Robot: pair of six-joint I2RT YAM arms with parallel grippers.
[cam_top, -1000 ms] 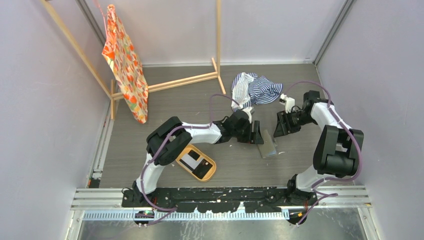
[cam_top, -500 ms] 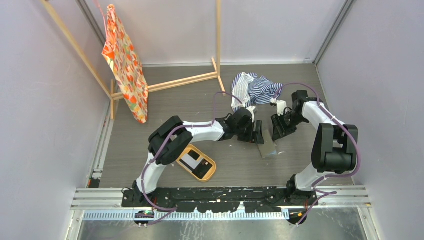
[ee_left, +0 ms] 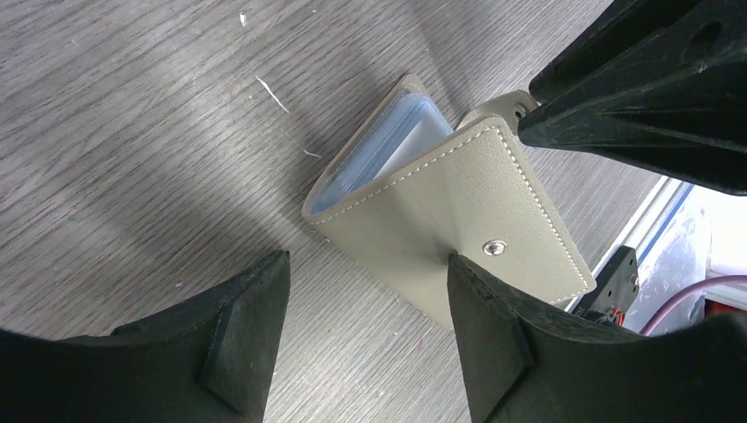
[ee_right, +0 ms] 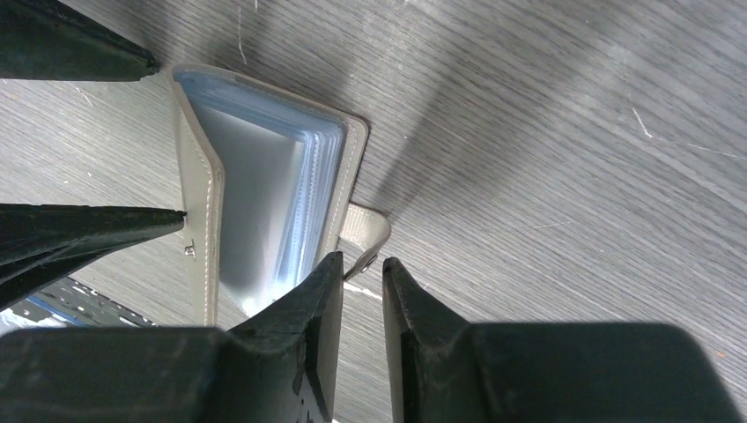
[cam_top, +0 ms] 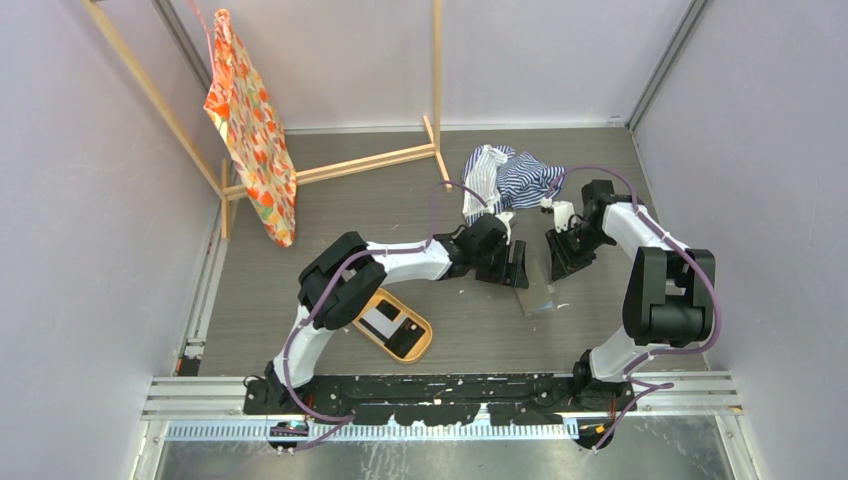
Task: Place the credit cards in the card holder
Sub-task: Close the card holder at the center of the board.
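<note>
The card holder [cam_top: 538, 288] lies at mid table, grey-brown, its cover [ee_left: 458, 211] lifted to show pale blue sleeves [ee_right: 264, 194]. My left gripper [ee_left: 367, 260] is open at the holder's left side, one fingertip [ee_left: 462, 273] touching the cover near the snap stud [ee_left: 498, 248]. My right gripper [ee_right: 361, 262] is at the holder's far right corner. Its jaws stand a narrow gap apart, with the end of the strap tab [ee_right: 363, 231] between the tips. A black card [cam_top: 405, 337] and a white card [cam_top: 378, 320] lie in the orange tray [cam_top: 422, 346] by the left arm.
A striped cloth [cam_top: 512, 178] lies just behind the grippers. A wooden frame [cam_top: 345, 165] with an orange patterned cloth [cam_top: 250, 130] hanging on it stands at the back left. Walls close in on both sides.
My right gripper has stayed near the holder's corner and its jaws have narrowed around the strap tab. The left gripper has barely moved.
</note>
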